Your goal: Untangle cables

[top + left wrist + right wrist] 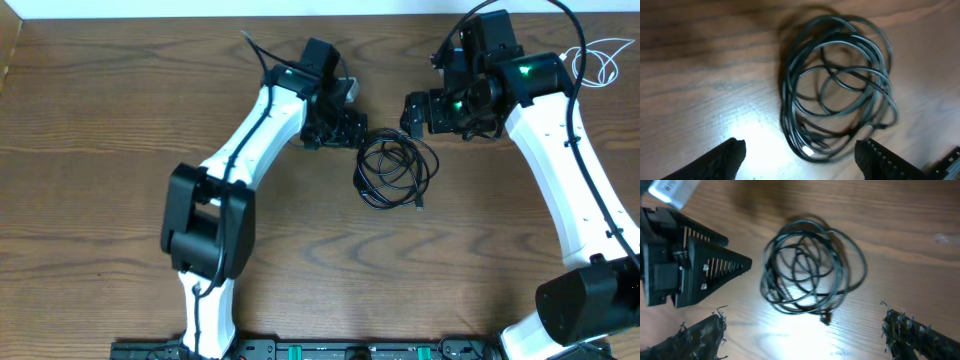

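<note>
Overhead, the black cables (396, 172) lie in one tangled coil near the middle of the bench (100, 130), between the two arms. At the coil's far-left side, the left pincer (801, 150) is released, and the coil's edge shows between its spread fingers without touching them. At the far-right side, the right pincer (806, 332) is likewise released, jaws wide and grasping nothing. One white cable (600, 60) lies looped at the bench's far right corner, well apart.

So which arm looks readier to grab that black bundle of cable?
Left, narrowly: the left gripper is open, with the near edge of the cable coil between its fingers; the right gripper, also open, sees the coil farther off.
</note>
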You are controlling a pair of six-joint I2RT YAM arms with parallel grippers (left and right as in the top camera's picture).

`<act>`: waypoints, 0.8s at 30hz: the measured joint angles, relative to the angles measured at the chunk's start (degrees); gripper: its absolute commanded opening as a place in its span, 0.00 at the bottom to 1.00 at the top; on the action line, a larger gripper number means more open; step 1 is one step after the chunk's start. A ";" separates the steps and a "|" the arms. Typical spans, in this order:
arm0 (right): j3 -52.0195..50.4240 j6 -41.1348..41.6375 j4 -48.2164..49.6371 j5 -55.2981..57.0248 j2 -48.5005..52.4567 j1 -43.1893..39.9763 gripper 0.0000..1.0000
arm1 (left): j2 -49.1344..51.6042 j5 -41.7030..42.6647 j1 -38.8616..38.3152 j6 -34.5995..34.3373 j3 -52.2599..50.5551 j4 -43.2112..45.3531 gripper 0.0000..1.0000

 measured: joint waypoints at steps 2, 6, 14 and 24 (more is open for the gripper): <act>0.00 0.42 0.02 1.88 0.00 -0.09 0.99 | 2.25 -0.02 0.07 -0.04 0.00 2.05 0.64; 0.00 0.74 -0.04 3.65 0.00 -1.05 0.99 | 5.07 -0.02 -0.11 0.00 0.00 3.10 0.54; 0.00 0.87 -0.26 4.66 0.02 -2.21 0.99 | 6.95 -0.46 -2.78 -0.42 0.00 3.15 0.44; 0.00 0.90 -1.25 4.66 0.04 -2.21 0.99 | 8.11 -6.54 -4.72 -0.83 0.00 4.24 0.07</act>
